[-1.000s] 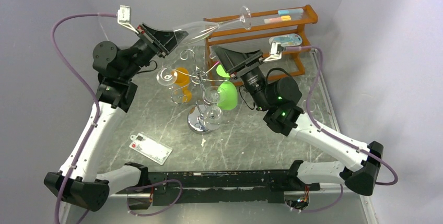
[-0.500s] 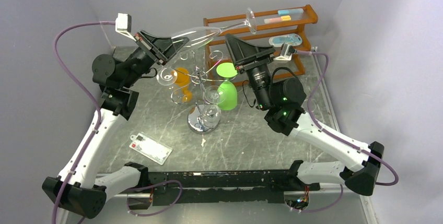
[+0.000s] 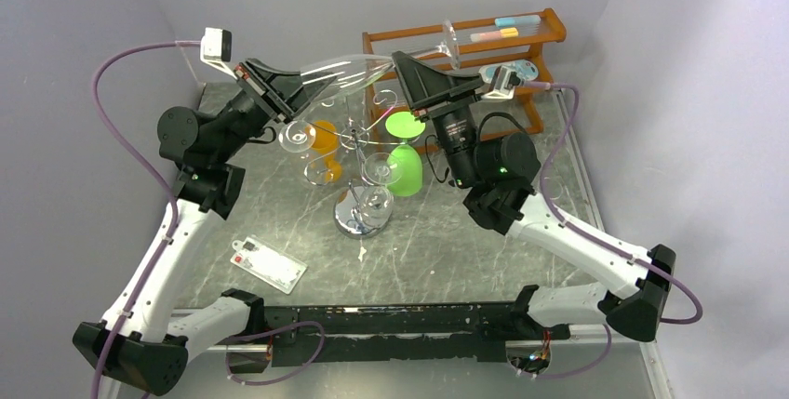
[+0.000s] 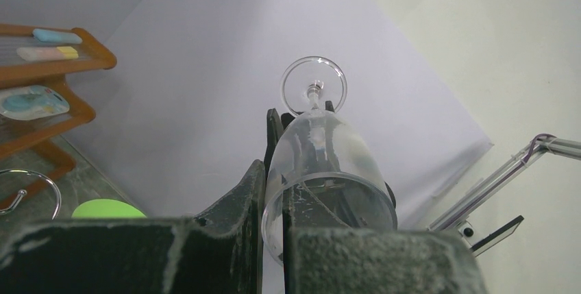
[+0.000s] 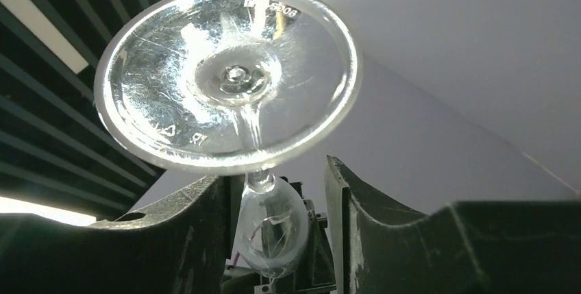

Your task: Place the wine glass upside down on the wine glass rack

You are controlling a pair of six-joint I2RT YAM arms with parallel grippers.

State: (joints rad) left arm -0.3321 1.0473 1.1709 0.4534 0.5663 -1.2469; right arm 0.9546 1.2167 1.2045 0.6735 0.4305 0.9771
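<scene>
The clear wine glass [image 3: 349,66] lies almost level in the air above the chrome wine glass rack [image 3: 356,216], with its foot [image 3: 449,38] pointing right. My left gripper [image 3: 300,83] is shut on the rim of its bowl [image 4: 329,164], one finger inside and one outside. My right gripper [image 3: 402,60] stands open astride the stem [image 5: 253,144], just below the round foot [image 5: 229,75]. Its left finger [image 5: 195,229] is close to the glass. A gap remains beside its right finger [image 5: 353,215].
Hung on the rack's curled arms are an orange glass [image 3: 323,136], a green glass [image 3: 404,165] and clear glasses [image 3: 377,185]. A brown wooden shelf [image 3: 465,57] stands behind. A white card [image 3: 268,264] lies on the marbled table near the front left.
My right gripper rose up to the glass's stem while its jaws narrowed. The left arm swung the held glass slightly right and more level.
</scene>
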